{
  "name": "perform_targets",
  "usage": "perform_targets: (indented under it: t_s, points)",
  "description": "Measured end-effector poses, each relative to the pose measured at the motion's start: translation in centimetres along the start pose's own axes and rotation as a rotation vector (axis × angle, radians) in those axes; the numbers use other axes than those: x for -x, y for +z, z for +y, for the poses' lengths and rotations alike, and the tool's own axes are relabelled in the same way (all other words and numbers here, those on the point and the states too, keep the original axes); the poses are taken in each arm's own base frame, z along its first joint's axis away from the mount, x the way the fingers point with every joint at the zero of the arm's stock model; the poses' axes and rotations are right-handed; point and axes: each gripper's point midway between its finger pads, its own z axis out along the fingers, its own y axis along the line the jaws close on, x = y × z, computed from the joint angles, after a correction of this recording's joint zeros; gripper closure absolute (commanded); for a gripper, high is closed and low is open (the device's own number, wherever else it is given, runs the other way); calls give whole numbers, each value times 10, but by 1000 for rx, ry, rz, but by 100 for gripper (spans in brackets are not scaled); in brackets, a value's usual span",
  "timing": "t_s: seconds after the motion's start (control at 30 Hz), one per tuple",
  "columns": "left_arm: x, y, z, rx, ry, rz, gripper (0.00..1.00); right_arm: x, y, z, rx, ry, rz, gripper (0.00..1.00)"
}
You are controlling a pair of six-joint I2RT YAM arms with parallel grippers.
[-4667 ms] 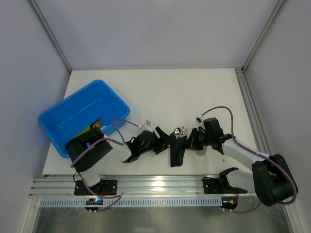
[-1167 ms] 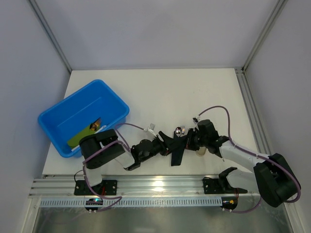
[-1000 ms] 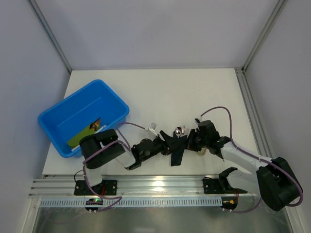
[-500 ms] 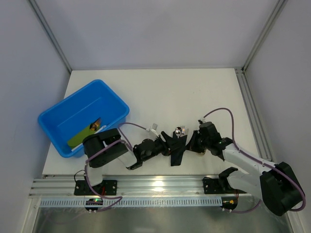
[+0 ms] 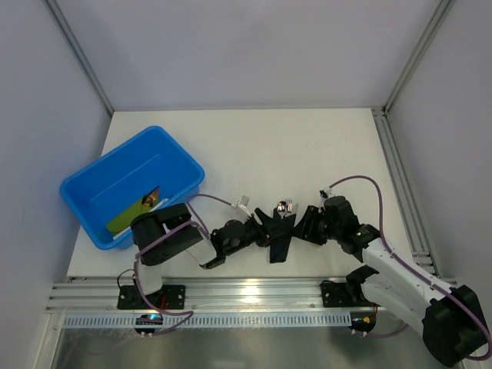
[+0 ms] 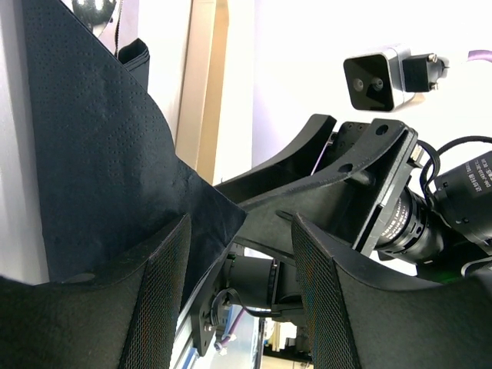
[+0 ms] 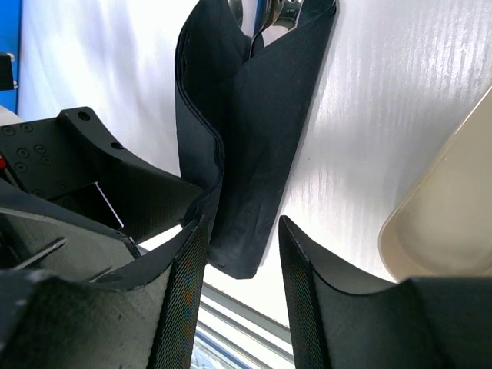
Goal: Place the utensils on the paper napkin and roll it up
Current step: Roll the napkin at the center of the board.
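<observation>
- the napkin (image 5: 278,240) lies on the white table (image 5: 261,146) near its front edge, between the two grippers, as a long narrow black bundle running from near to far.
- it is folded loosely over itself, not rolled tight; the right wrist view shows several layers and an open fold along its left side (image 7: 231,138).
- the utensils (image 5: 285,207) sit inside that fold, with only their shiny heads sticking out of the far end: a spoon bowl and fork tines, side by side.
- the left gripper (image 5: 264,229) sits low at the napkin's left side. its jaws stand apart, and a loose corner of the napkin (image 6: 115,154) reaches into the gap between them. neither finger is seen pressing on it.
- the right gripper (image 5: 306,224) sits low just to the right of the napkin. its jaws are also apart, with the near tip of the bundle showing in the gap between its fingers (image 7: 177,307). it grips nothing.
- the two grippers face each other across the napkin, close together.
- a pale beige thing (image 7: 446,223) lies on the table just right of the napkin, apart from it, at the right gripper's outer side.
- a blue tub (image 5: 92,184) stands well to the left, with something flat, green and yellow in it.
</observation>
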Motion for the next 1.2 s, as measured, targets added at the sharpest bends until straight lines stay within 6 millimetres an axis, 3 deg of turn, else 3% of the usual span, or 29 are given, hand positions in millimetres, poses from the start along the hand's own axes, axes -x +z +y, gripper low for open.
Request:
perform_targets:
  t_s: [0.3,0.6,1.07,1.1,1.2]
  points:
    - [0,0,2,11,1,2,43,-6,-2,-4,22,28,17,54]
    - [0,0,2,12,2,2,43,-4,-6,6,87,29,12,53]
    - [0,0,1,9,2,0,43,-15,14,3,124,49,76,54]
    - [0,-1,1,10,2,0,43,-14,14,3,126,49,72,56]
    - [1,0,2,12,4,-2,43,-10,16,5,139,48,63,77]
